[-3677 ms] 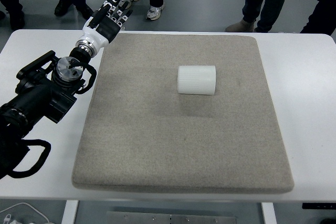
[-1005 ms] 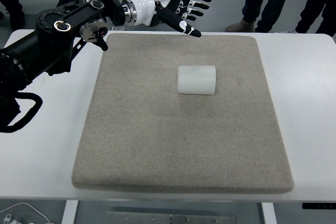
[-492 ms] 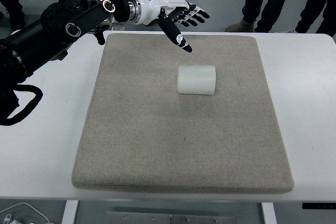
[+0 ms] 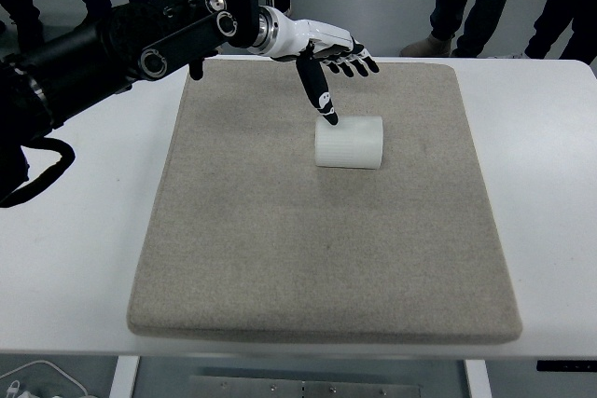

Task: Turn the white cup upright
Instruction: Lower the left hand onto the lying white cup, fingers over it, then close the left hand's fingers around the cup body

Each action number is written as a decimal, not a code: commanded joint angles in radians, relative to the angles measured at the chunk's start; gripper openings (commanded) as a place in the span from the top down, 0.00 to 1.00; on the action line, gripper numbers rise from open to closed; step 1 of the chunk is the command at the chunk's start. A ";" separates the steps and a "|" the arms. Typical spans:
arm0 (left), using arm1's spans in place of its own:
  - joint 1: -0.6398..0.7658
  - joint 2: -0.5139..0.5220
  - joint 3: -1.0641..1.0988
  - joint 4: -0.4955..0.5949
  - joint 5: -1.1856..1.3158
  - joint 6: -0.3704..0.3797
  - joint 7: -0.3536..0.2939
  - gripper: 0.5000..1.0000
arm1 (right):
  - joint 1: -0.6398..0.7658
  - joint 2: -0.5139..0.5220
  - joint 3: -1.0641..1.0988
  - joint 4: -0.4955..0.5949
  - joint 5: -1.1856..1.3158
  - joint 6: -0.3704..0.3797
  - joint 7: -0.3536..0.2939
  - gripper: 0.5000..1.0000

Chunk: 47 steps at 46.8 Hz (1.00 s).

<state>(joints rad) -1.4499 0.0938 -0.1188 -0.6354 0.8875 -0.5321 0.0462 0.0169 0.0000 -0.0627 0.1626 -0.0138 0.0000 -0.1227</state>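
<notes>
A white ribbed cup (image 4: 350,142) lies on its side near the middle of the grey felt mat (image 4: 280,249). My left hand (image 4: 338,67) hovers just behind the cup's left end, fingers spread and holding nothing. Its thumb points down, and the thumb tip is at the cup's upper left edge; contact cannot be told. The black left arm (image 4: 140,39) reaches in from the upper left. The right arm is out of sight.
The mat lies on a white table (image 4: 541,193). Several people stand beyond the table's far edge; their legs and shoes (image 4: 429,44) show at the top. A cable (image 4: 37,184) loops off the arm at the left.
The left hand has swung from the mat's far left corner across to the right and dropped toward the cup, thumb now at the cup's upper left. The cup has not moved.
</notes>
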 commanded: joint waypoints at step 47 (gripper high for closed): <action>0.054 -0.094 0.103 0.094 0.004 0.038 0.026 0.05 | -0.002 0.000 0.000 0.002 0.000 0.000 0.000 0.14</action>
<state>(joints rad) -1.4015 -0.0001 -0.0256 -0.5524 0.8923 -0.4942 0.0746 0.0163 0.0000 -0.0623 0.1642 -0.0138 0.0001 -0.1227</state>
